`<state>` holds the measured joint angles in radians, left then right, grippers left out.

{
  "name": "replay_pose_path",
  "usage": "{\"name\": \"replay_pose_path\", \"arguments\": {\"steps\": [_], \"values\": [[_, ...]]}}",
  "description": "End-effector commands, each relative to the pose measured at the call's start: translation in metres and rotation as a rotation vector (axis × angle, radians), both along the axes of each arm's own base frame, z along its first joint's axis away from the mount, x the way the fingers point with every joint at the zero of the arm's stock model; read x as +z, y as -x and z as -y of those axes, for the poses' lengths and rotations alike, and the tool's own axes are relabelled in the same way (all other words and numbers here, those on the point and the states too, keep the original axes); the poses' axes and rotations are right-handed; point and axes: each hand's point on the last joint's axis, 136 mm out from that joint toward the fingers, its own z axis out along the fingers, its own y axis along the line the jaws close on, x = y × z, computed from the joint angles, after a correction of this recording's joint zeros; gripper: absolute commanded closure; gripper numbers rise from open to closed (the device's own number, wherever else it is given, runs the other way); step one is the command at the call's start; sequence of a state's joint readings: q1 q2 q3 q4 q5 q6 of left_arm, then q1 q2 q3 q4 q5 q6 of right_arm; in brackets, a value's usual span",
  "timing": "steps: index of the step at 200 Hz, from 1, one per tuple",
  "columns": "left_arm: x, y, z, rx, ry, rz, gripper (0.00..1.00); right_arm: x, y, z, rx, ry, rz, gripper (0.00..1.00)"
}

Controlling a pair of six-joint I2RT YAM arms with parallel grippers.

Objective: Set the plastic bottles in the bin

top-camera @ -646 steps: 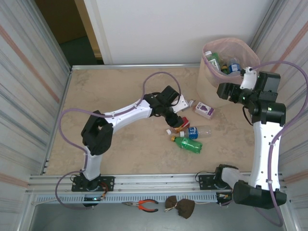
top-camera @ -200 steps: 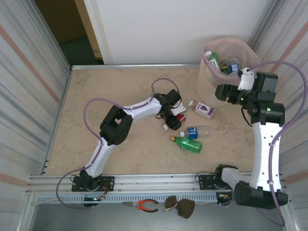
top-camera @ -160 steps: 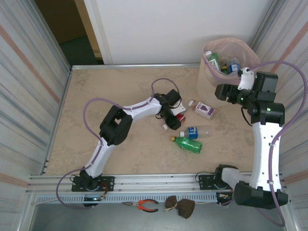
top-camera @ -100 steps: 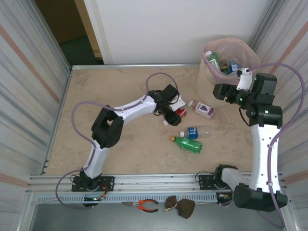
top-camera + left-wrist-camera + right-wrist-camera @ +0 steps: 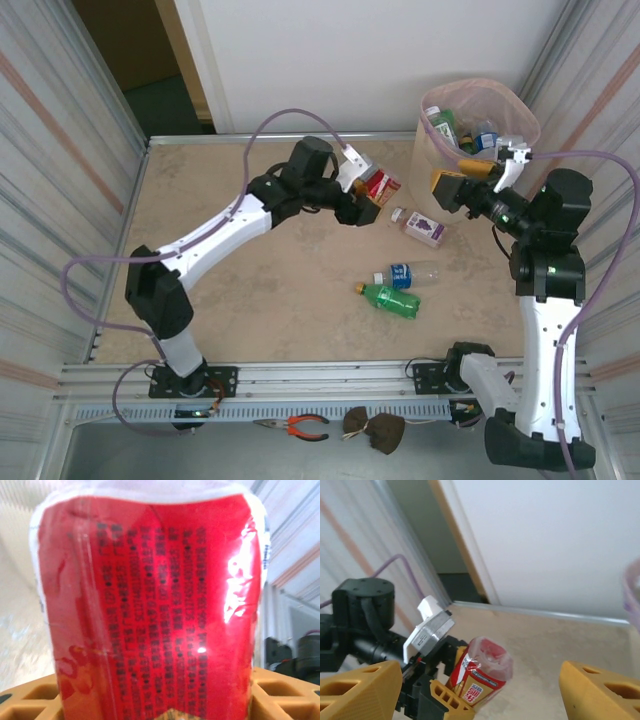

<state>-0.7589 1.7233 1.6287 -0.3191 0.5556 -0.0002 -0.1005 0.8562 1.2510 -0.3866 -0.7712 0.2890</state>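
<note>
Roughly between red-labelled bottle (image 5: 378,187) and bin (image 5: 430,160) hangs the right hand (image 5: 462,177).

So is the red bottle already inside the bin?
No, the left gripper is holding the red bottle up above the table, to the left of the bin.

The left fingers (image 5: 37,696) have lifted the red-labelled bottle (image 5: 379,186) off the table (image 5: 250,290).
</note>
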Motion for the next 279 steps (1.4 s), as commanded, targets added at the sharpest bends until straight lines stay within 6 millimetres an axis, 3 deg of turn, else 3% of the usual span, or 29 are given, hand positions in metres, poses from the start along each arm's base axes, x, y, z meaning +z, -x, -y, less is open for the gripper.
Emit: {"name": "replay_pose_path", "arguments": {"steps": [1, 19, 71, 118, 174, 214, 279], "values": [[0.064, 0.031, 0.001, -0.133, 0.195, 0.051, 0.39, 0.035, 0.028, -0.025, 0.160, -0.026, 0.129, 0.18], [0.095, 0.051, -0.004, -0.205, 0.297, 0.097, 0.40, 0.049, 0.043, -0.037, 0.219, -0.022, 0.188, 0.16], [0.159, 0.097, -0.023, -0.338, 0.511, 0.225, 0.41, 0.086, 0.081, -0.065, 0.369, -0.025, 0.336, 0.10], [0.193, 0.140, -0.030, -0.430, 0.582, 0.340, 0.39, 0.097, 0.102, -0.087, 0.515, -0.035, 0.392, 0.08], [0.207, 0.170, -0.025, -0.501, 0.606, 0.395, 0.38, 0.093, 0.103, -0.106, 0.597, -0.032, 0.392, 0.11], [0.210, 0.171, -0.022, -0.488, 0.613, 0.398, 0.38, 0.084, 0.108, -0.114, 0.646, -0.010, 0.395, 0.22], [0.213, 0.168, -0.023, -0.463, 0.623, 0.411, 0.36, 0.083, 0.116, -0.119, 0.683, -0.004, 0.411, 0.30]]}}
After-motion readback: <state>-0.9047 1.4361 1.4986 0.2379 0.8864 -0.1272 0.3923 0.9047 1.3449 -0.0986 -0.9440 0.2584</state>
